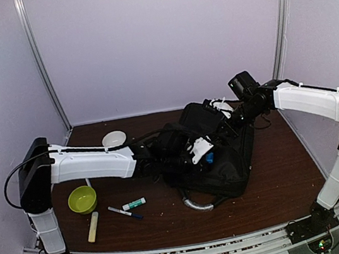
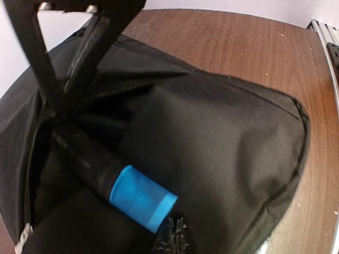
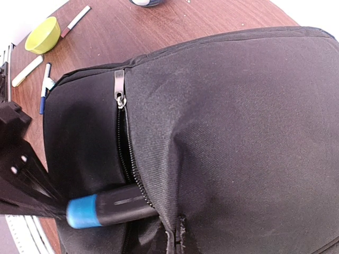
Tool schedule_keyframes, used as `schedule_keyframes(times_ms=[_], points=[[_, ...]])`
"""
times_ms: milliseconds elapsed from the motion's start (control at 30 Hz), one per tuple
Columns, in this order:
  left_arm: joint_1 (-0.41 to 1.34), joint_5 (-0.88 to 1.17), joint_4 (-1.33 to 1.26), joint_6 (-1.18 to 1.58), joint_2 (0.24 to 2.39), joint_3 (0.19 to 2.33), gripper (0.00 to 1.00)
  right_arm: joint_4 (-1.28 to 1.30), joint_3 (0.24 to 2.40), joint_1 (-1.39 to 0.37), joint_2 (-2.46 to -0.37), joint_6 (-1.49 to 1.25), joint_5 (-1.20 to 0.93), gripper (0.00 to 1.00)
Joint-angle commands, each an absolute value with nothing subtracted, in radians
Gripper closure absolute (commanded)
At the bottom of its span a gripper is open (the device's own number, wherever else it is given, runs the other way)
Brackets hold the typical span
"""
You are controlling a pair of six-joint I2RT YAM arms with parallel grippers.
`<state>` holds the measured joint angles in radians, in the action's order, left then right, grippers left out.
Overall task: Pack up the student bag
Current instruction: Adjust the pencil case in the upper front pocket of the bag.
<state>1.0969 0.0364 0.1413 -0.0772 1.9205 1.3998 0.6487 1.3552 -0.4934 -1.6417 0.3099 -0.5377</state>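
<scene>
Room: pale lilac walls close in around a brown wood-grain worktop [image 1: 279,174].
Bag: the student bag [image 1: 215,152] lies mid-frame in the overhead view, with its zip gaping.
Left end effector [image 1: 204,154]: jaws shut and clamping nothing. A blue-capped marker [image 2: 114,180] sits half inside the zip opening.
Right end effector [image 1: 228,113]: at the bag's upper edge, and I can't tell its grip.
Progress: early, I'd judge. A dark pen [image 1: 125,212], a teal-capped pen [image 1: 134,204], a cream stick [image 1: 93,226] and a green bowl [image 1: 82,199] wait at lower left.
</scene>
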Motion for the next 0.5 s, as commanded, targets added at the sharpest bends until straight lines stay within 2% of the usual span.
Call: schedule_keyframes(times_ms=[0,267,467], points=[[1.085,0.013,0.118,-0.093,2.011,1.514,1.00,0.577,1.406,-0.499,-1.587,0.306,-0.608,1.00],[1.003,-0.111,0.085,-0.106,2.178,1.718,1.00,0.572,1.394,-0.499,-1.579,0.309,-0.607,1.00],[0.955,-0.137,0.056,-0.101,2.244,1.794,1.00,0.569,1.389,-0.498,-1.582,0.310,-0.606,1.00]])
